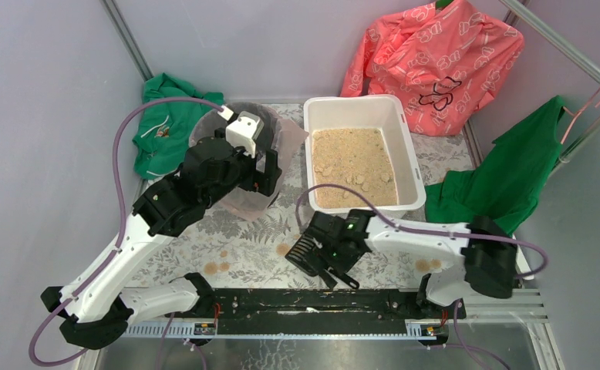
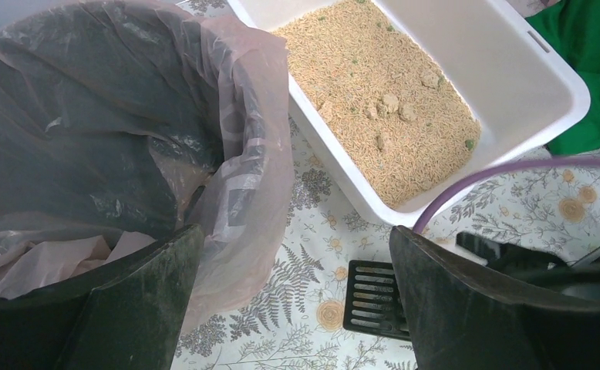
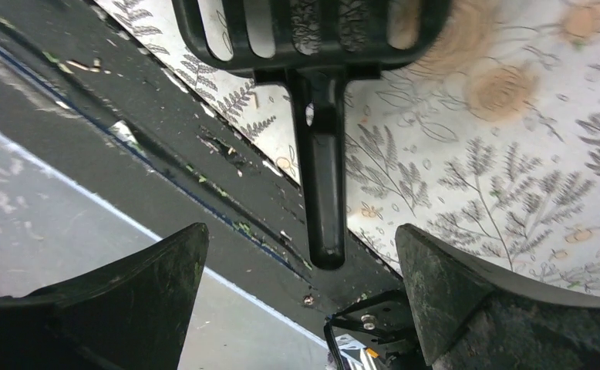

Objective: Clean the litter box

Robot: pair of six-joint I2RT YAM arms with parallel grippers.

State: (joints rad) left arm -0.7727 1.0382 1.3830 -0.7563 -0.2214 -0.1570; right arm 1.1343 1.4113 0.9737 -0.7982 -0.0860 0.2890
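Litter box (image 1: 355,112): white tub at the far edge of the worktop (image 1: 243,239), right of centre; contains tan granules (image 1: 351,158) with pale clumps (image 1: 356,182) toward its near end. Bin (image 2: 243,154): round, black, bag-lined, just left of the tub; pale crumpled material at the bottom. Left gripper (image 2: 301,308): arm reaching from the near left corner, fingers spread, empty, poised above the near rim of the Bin. Scoop (image 1: 305,250): black, slotted, flat by the near edge, centre. Right gripper (image 3: 301,301): arm folded from the near right corner, fingers spread either side of the Scoop handle's end, clear of it.
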